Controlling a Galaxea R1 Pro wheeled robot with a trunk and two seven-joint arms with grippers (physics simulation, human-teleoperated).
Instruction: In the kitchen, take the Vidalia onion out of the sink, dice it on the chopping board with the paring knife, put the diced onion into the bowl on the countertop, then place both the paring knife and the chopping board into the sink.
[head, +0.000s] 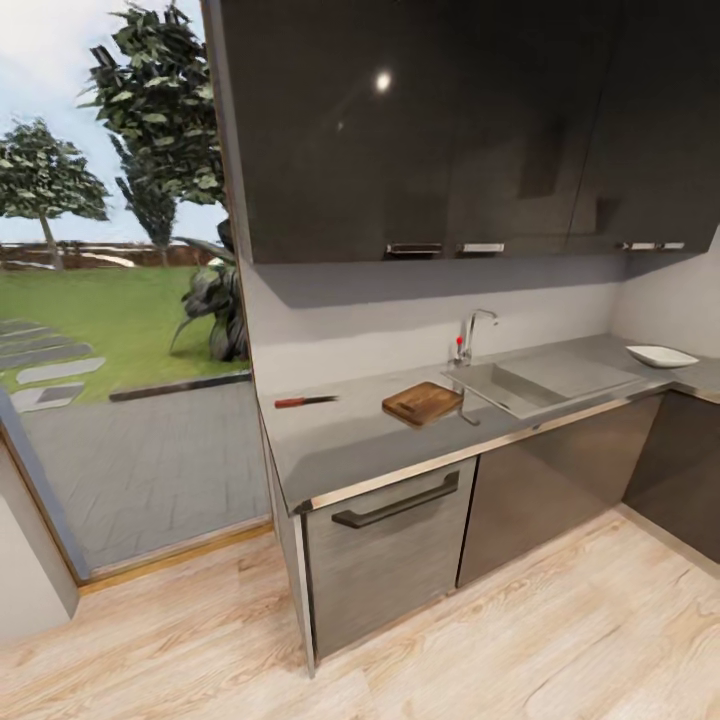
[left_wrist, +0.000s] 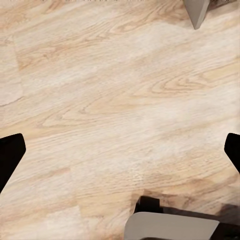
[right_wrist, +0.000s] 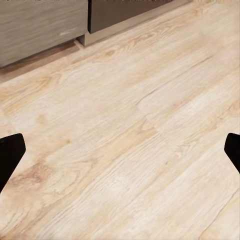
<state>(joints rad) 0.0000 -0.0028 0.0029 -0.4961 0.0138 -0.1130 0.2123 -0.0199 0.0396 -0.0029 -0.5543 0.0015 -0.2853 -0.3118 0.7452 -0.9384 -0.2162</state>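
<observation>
The head view showed the grey worktop (head: 340, 440) running along the wall beneath dark upper cabinets (head: 420, 120), with the robot standing back from it on a light wooden floor (head: 560, 640). The paring knife (head: 305, 401) lay flat near the worktop's left end, red handle to the left and dark blade pointing right, well apart from the other items. The chopping board (head: 423, 403) lay flat further right, just beside the left edge of the sink (head: 520, 385). The sink basin was seen at a shallow angle, so its contents could not be determined (the Vidalia onion could not be made out there). A grey metal tap (head: 474, 333) with a small red knob (head: 459, 342) stood at the rear of the basin. The white bowl (head: 661, 355) sat on the worktop to the right of the sink, near the corner; its interior appeared white, with nothing discernible inside. Below the worktop, a drawer front carried a dark bar handle (head: 396, 502). In the left wrist view, the left gripper (left_wrist: 120, 152) had its two dark fingertips spread wide apart, holding nothing, above bare floor. In the right wrist view, the right gripper (right_wrist: 120, 152) was likewise spread apart and unloaded, with the cabinet base (right_wrist: 45, 27) just beyond.
</observation>
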